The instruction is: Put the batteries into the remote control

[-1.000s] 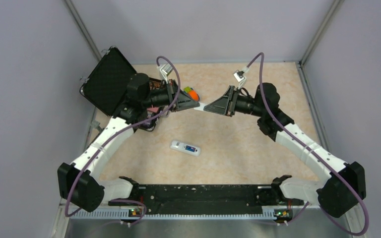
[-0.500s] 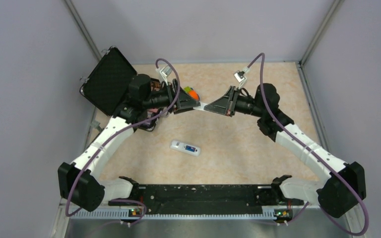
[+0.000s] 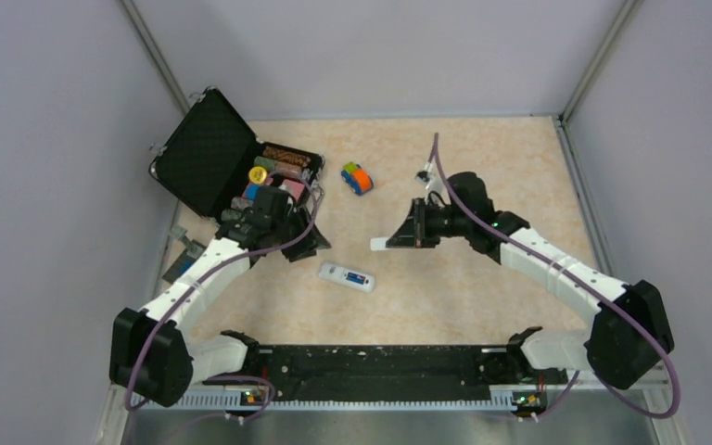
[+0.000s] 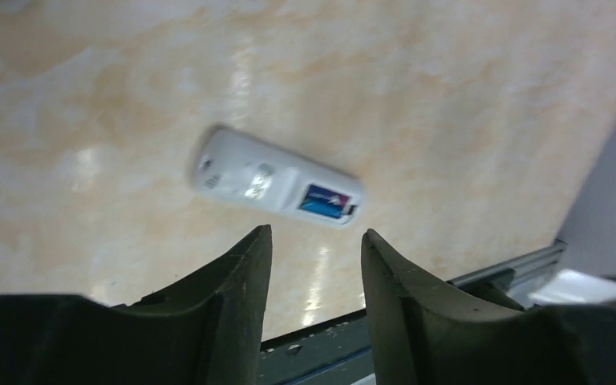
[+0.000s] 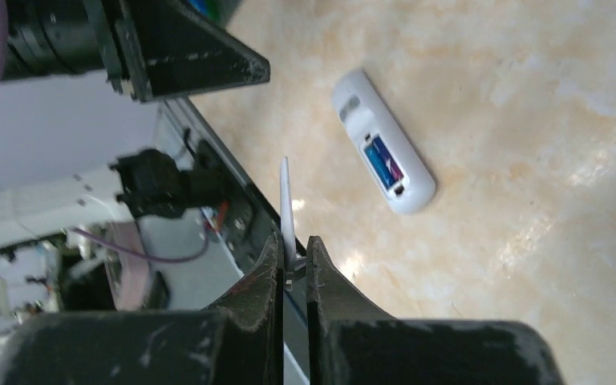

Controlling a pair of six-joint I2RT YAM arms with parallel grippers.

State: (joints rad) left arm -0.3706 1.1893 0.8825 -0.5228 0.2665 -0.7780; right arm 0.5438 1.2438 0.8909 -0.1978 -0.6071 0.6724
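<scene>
A thin white cover (image 5: 286, 200) is clamped in the right gripper (image 5: 293, 245); the left gripper (image 4: 314, 241) is seen open and empty.

White remote control (image 3: 347, 276) lies back-up, blue battery (image 5: 382, 163) inside.

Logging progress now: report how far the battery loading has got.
Done: the remote control lies with its bay open and a blue battery inside. In hand: the right pincer grips a thin white plate, probably the cover; the left pincer hangs open, empty. Left: closing the bay.
</scene>
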